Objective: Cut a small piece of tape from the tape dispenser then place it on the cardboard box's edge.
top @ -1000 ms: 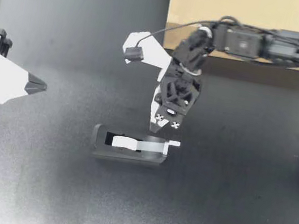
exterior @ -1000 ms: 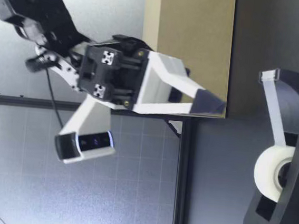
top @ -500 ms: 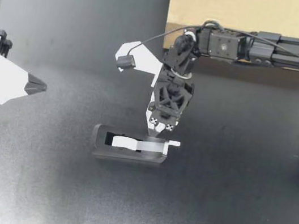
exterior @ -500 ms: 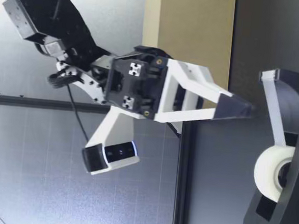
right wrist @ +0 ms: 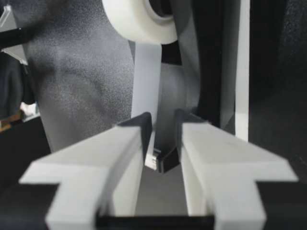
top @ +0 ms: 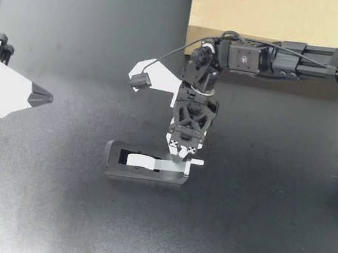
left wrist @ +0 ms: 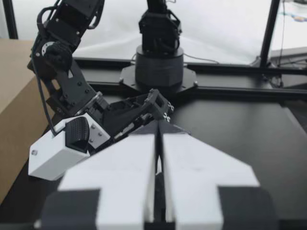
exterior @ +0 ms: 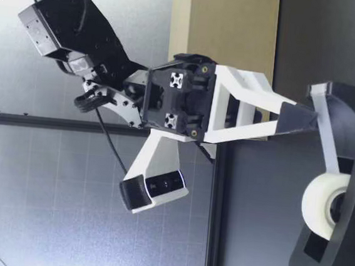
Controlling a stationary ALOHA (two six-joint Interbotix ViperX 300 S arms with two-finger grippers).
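Only one tape dispenser (top: 141,175), one roll (top: 142,160), one cardboard box (top: 273,11).

tape dispenser (top: 142,169): black, is standing upright near the bench's middle | tape roll (exterior: 323,205): white, is sitting inside, its strip (right wrist: 146,72) running to the cutter end | cardboard box (top: 291,17): brown, is lying against the bench's far edge

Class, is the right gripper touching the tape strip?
Cannot tell. The right wrist view puts my right gripper at the end of the tape strip; contact or gap unclear.
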